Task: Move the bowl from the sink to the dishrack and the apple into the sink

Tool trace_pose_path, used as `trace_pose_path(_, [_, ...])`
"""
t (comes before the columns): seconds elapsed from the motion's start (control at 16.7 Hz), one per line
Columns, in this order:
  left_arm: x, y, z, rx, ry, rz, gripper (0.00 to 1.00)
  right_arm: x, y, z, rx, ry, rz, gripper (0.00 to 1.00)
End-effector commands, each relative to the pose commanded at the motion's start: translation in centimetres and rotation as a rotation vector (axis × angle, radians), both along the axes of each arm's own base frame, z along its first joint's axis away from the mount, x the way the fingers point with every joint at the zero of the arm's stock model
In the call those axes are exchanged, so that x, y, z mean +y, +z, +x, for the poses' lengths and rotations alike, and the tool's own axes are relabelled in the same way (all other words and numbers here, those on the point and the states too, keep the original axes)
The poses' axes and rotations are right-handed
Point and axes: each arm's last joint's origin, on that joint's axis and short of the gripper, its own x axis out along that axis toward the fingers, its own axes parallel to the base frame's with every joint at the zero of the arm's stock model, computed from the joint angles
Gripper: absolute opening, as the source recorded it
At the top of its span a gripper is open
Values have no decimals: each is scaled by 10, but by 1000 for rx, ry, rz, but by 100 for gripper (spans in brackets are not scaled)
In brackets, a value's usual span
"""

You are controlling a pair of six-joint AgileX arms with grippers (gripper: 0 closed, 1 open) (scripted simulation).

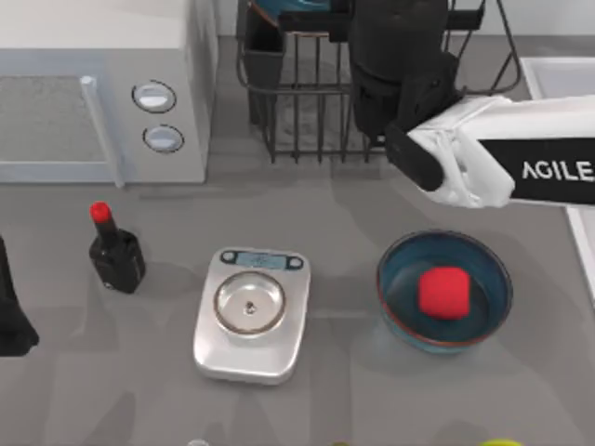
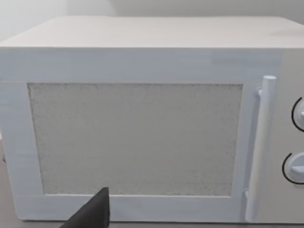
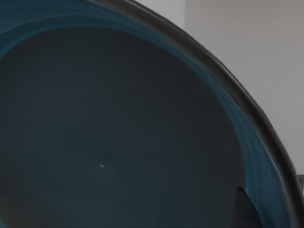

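1. While the right arm point(image 1: 521, 167) reaches in from the right side of the table toward the far centre, its black wrist section stands over the dishrack point(image 1: 307, 102), a black wire rack of upright bars at the far edge with a cutlery cup point(image 1: 264, 56) at its left end.
2. Microwave point(image 1: 102, 88): white, at the far left, with two round knobs point(image 1: 154, 96) on its right side. The left wrist view faces its door point(image 2: 135, 137) and handle point(image 2: 259, 147).
3. Sink point(image 1: 562, 79): a pale rim section is visible at the far right edge of the table.
4. Bowl at the rack: a deep-blue bowl point(image 3: 118, 133) with a dark rim sits very close to the right wrist camera; in the top view a curved rim edge point(image 1: 284, 7) appears at the top of the dishrack. Whether the right gripper's jaws are apart or clamped on it cannot be told.
5. Second bowl point(image 1: 483, 302): blue with a red-brown rim, on the table at the near right.
6. Kitchen scale point(image 1: 251, 314): silver, near centre, just left of the second bowl and apart from it.
7. Left arm: a dark part point(image 1: 11, 316) lies at the near left edge, parked. One dark finger point(image 2: 92, 213) shows in the left wrist view; the jaw state cannot be told.
8. Bottle point(image 1: 115, 249): black with a red cap, upright, near left.
9. Apple point(image 1: 442, 292): red, resting inside the second bowl.
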Motion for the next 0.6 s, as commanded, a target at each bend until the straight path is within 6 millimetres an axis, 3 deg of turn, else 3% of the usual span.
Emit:
trace_pose_path(0.06, [0,0,0,0,0,0,100,0,0,0,0,0,0,0])
trace_pose_path(0.6, [0,0,0,0,0,0,100,0,0,0,0,0,0,68])
